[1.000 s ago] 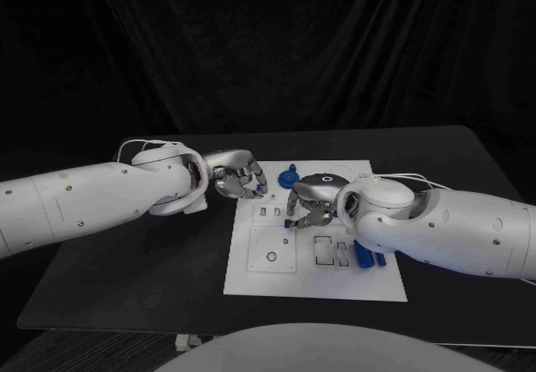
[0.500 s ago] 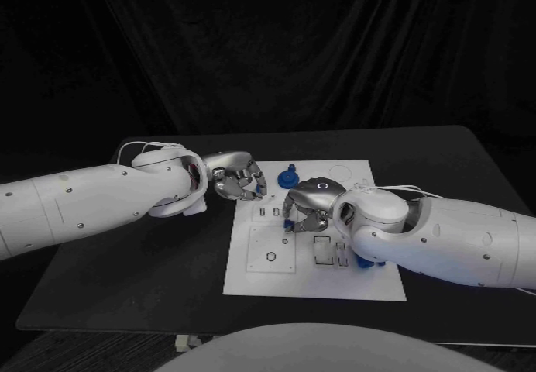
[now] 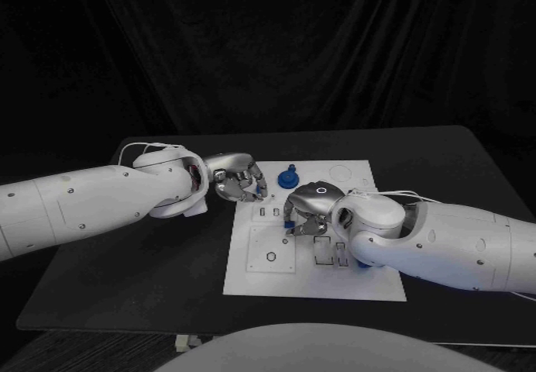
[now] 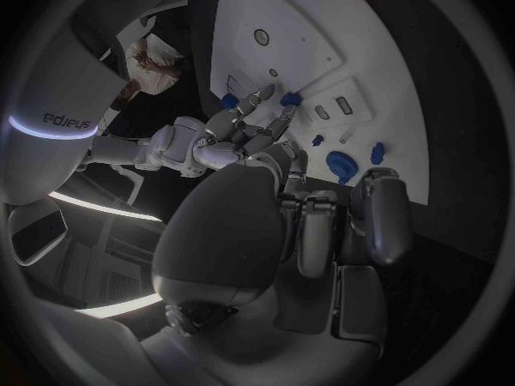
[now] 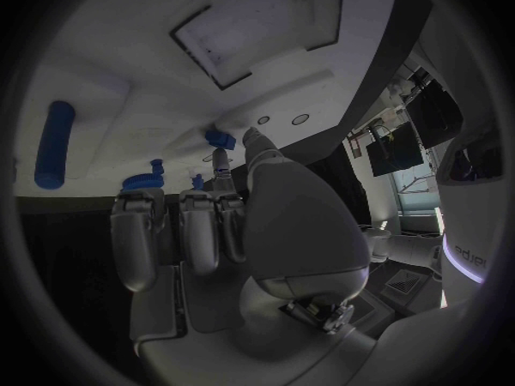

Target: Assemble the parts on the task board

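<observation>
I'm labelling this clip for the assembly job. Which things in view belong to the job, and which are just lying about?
Part of the job:
- task board
- small blue part, pinched by the right hand
- blue disc-shaped part
- blue cylinder
- left hand, fingers curled, beside the board

Lying about:
- black table only

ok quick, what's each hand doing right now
Left hand: fingers curled in, holding nothing.
Right hand: pinching a small blue part over the task board.
</observation>
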Controlling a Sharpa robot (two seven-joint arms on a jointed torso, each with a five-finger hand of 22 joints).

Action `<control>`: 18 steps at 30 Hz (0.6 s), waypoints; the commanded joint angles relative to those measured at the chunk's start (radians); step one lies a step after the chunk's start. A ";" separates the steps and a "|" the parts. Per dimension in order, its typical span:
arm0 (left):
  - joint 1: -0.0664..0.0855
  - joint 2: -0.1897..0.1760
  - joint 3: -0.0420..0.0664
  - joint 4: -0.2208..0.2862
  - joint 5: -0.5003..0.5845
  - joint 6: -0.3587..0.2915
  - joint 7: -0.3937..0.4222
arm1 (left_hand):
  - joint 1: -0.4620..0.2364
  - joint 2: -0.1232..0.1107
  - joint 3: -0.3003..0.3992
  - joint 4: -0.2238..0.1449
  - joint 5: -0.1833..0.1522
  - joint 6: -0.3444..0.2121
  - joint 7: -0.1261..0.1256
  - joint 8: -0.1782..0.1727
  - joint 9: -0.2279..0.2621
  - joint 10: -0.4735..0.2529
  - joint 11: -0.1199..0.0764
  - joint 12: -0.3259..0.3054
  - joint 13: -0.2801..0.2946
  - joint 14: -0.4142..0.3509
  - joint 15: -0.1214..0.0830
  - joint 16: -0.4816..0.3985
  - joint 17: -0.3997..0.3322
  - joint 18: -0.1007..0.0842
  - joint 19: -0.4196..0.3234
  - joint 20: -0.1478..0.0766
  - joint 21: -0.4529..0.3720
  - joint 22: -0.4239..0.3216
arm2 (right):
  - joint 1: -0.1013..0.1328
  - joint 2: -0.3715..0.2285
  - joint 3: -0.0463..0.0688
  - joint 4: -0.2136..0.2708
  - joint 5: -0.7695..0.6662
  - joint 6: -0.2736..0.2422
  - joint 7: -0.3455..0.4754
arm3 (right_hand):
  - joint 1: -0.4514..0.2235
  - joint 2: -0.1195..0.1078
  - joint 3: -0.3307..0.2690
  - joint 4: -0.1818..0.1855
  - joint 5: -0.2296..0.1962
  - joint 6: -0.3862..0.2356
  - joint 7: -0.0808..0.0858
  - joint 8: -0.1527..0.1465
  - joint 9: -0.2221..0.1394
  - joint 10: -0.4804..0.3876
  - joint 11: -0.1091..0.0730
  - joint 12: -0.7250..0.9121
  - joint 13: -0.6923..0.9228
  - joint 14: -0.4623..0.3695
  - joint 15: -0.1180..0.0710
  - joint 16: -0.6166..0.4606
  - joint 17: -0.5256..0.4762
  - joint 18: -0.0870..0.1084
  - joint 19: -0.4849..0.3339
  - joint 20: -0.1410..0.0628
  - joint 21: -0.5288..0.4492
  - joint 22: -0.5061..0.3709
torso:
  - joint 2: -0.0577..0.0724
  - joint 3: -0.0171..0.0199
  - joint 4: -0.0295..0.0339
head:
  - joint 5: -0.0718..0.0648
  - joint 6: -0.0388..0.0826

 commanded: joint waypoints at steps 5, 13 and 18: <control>-0.002 0.002 0.001 0.001 0.002 0.011 0.001 | 0.009 0.000 -0.003 0.003 -0.001 0.005 0.001 0.004 -0.002 0.060 0.000 -0.003 0.208 0.106 0.003 0.003 0.263 -0.001 0.000 -0.001 -0.006 0.185 | -0.004 0.003 0.001 -0.009 -0.032 -0.011 -0.026 | 0.033 0.006 0.023 -0.023 0.069 -0.002 -0.002 0.013 0.007 0.106 -0.003 0.003 0.263 0.106 -0.003 0.003 0.263 -0.008 0.104 -0.005 0.003 0.263 | 0.001 0.0004 0.0006 | -0.001 0.000; -0.003 0.002 0.001 0.001 0.002 0.014 -0.002 | 0.010 0.002 -0.002 0.004 0.001 0.005 0.002 0.004 -0.003 0.059 0.000 -0.004 0.207 0.106 0.003 0.003 0.263 -0.001 -0.001 -0.001 -0.007 0.184 | -0.005 0.006 0.001 -0.018 -0.035 -0.010 -0.031 | 0.060 0.017 0.057 -0.051 0.121 -0.006 -0.002 0.020 0.010 0.106 -0.001 0.003 0.263 0.106 -0.001 0.003 0.263 -0.008 0.104 -0.004 0.003 0.263 | 0.000 0.0003 0.0002 | -0.001 0.000; -0.003 0.003 0.001 0.001 0.002 0.015 -0.002 | 0.010 0.002 -0.002 0.004 0.001 0.005 0.002 0.004 -0.003 0.059 0.000 -0.004 0.207 0.106 0.003 0.003 0.263 -0.001 -0.001 -0.001 -0.007 0.184 | -0.006 0.011 0.001 -0.024 -0.035 -0.013 -0.033 | 0.055 0.015 0.063 -0.053 0.111 -0.007 0.000 0.022 0.010 0.106 0.001 0.003 0.263 0.106 0.000 0.003 0.263 -0.008 0.104 -0.003 0.003 0.263 | 0.000 0.0005 0.0005 | -0.001 0.000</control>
